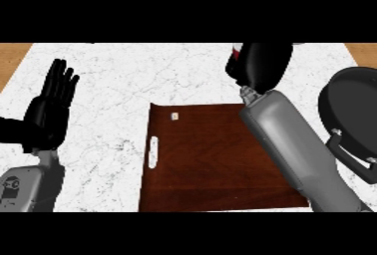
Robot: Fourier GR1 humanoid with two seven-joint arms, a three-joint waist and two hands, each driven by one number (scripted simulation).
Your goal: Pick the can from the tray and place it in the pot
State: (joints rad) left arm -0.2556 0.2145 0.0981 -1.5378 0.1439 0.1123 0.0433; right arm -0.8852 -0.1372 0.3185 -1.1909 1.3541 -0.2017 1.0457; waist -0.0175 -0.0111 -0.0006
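One dark wooden tray (pixel 213 164) lies nearest on the white marble table (pixel 125 74), its right edge hidden under the grey right forearm (pixel 294 149). At its nine o'clock the left robot hand (pixel 46 117) rests released, fingers up. At three o'clock, one black pot (pixel 346 99) is cut off by the frame. Farthest, at one o'clock, beyond the tray's far edge, the right robot hand (pixel 258 64) grasps the one can (pixel 236 51) (only a red-and-white sliver shows).
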